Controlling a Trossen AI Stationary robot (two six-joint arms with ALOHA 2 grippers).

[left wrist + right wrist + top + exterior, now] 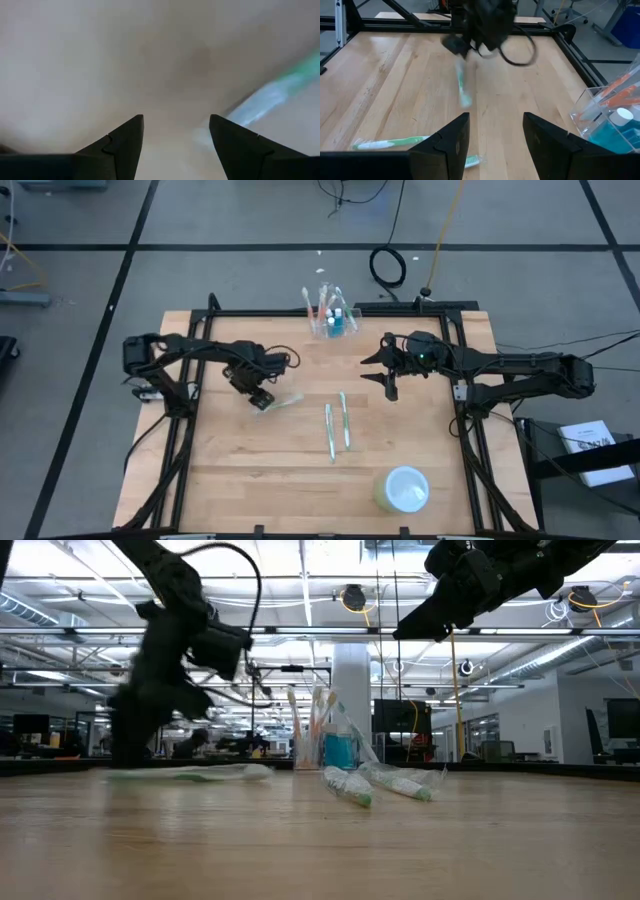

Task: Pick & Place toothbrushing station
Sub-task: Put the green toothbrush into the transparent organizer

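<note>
The clear plastic holder [330, 315] stands at the table's far middle with toothbrushes and a blue bottle inside; it also shows in the right wrist view [612, 117]. A wrapped green-and-white toothbrush [287, 398] lies flat on the table. My left gripper [262, 401] is open, low over the table at that toothbrush's left end. In the left wrist view the toothbrush [270, 95] lies outside the gap between the fingers [176, 130]. My right gripper [388, 383] is open and empty, held high right of centre.
Two more wrapped toothbrushes [328, 430] [343, 420] lie side by side at the table's middle. A pale white-lidded round tub [403, 488] stands near the front right. A black frame [460, 380] runs around the table's edges.
</note>
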